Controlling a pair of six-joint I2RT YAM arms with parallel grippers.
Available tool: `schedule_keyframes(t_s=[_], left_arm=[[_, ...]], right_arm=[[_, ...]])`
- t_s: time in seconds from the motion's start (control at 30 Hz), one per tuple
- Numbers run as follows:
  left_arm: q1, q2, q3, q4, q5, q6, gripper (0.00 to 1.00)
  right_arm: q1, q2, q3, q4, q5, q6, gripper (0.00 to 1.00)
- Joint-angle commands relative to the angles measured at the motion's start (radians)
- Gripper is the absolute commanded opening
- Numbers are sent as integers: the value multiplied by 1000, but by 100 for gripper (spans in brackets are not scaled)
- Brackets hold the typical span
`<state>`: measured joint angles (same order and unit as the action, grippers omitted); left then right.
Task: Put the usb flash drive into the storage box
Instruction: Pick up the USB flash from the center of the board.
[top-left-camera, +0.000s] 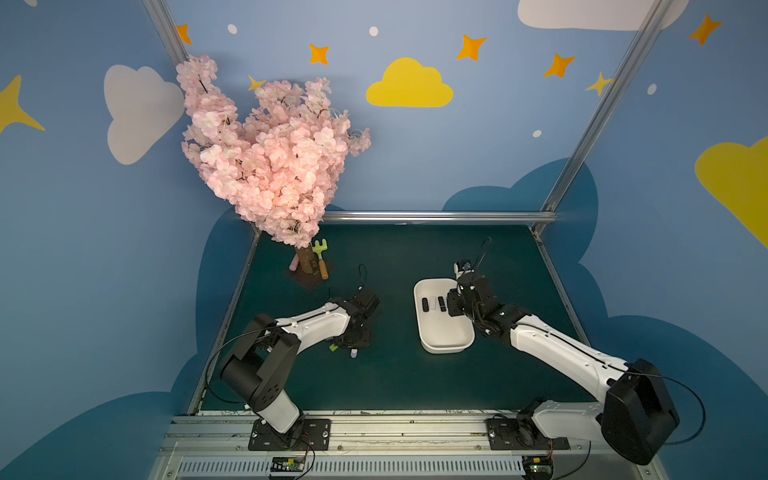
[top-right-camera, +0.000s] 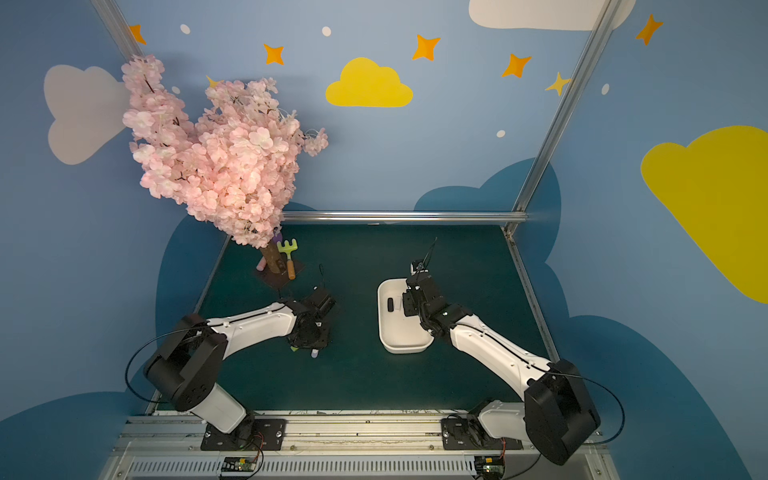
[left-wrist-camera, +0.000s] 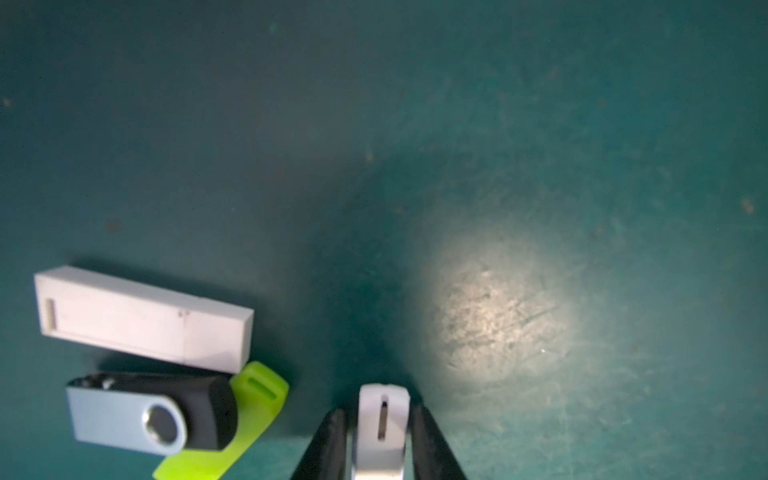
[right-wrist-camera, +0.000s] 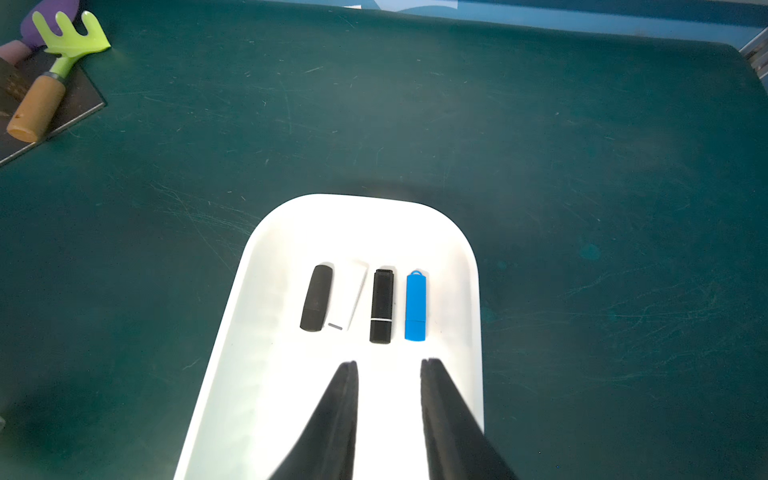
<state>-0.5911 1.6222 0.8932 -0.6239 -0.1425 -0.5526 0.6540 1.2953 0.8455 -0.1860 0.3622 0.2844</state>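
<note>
1. Two arms reach over the dark green mat (top-left-camera: 395, 257). At its far left corner a pink blossom tree (top-left-camera: 270, 158) and a toy rake (top-left-camera: 321, 257) crowd the rail, well apart from both grippers.
2. Near the left gripper (left-wrist-camera: 378, 409) we see three loose drives bunched together. A white block drive (left-wrist-camera: 143, 318) lies just beside a black-and-silver swivel drive (left-wrist-camera: 151, 411), which overlaps a lime-green drive (left-wrist-camera: 257, 399). Open mat stretches ahead of the fingertips.
3. The white flash drive (left-wrist-camera: 382, 436) sits on the mat between the left gripper's black fingers (left-wrist-camera: 332, 436). They stand close along its two long sides, and we cannot tell whether they press it. Its end reaches just past the fingertips.
4. That drive is white and rounded at the end, with a narrow slot down its face.
5. In both top views a broad strip of mat lies open between the left gripper and the storage box (top-left-camera: 442, 336).
6. The right gripper (right-wrist-camera: 388, 361) hovers over the box with its fingers apart and nothing between them. Ahead of them, side by side on the box floor, lie a rounded black drive (right-wrist-camera: 316, 297), a white drive (right-wrist-camera: 347, 297), a capped black drive (right-wrist-camera: 381, 305) and a blue drive (right-wrist-camera: 415, 305). The box sits well apart from the right rail (top-left-camera: 557, 282).
</note>
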Motion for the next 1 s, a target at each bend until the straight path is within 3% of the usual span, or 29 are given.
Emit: schedule_keyframes(t_s=[0.0, 0.27, 0.7, 0.97], left_arm=[[0, -37, -5, -37, 17, -8, 34], [-5, -67, -31, -55, 29, -7, 28], [-17, 13, -25, -39, 14, -14, 29], [-22, 20, 11, -34, -9, -17, 21]], right_arm=[[-2, 9, 30, -6, 7, 9, 32], [-2, 19, 33, -10, 7, 9, 32], [-2, 19, 35, -12, 8, 7, 31], [-2, 19, 36, -12, 6, 7, 31]])
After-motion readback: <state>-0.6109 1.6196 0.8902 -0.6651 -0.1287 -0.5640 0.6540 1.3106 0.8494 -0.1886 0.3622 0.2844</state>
